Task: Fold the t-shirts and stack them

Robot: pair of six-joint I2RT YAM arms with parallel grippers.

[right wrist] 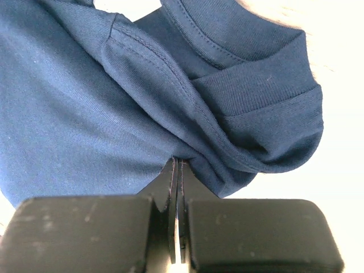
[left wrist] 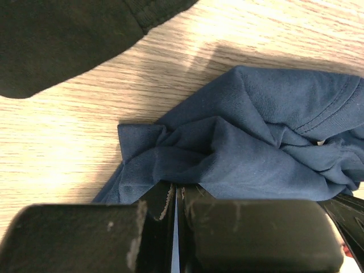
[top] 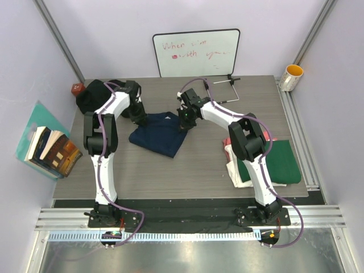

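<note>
**Grey counter: navy shirt mid-fold, black one waiting**

From above, the grey wood counter (top: pixel 170 176) sits between pale walls, with a whiteboard (top: pixel 196 52) propped at the back. The navy t-shirt (top: pixel 159 136) lies rumpled at the centre, the left claw (top: pixel 141 118) at its rear left edge and the right claw (top: pixel 183 120) at its rear right. The black t-shirt (top: pixel 91 94) is heaped in the rear left corner. On the right, the dark green t-shirt (top: pixel 278 162) lies folded over the cream-white t-shirt (top: pixel 232 168), with a sliver of the pink-red t-shirt (top: pixel 269 140) showing behind.

The left wrist view shows that claw clamped on a bunched navy edge; the black cloth lies apart beyond it.

The right wrist view shows the right claw clamped on navy cloth just beside the collar.

As I judge it, three shirts are stacked; the navy fold is in hand; the black shirt is untouched, and both have yet to join the pile.
</note>
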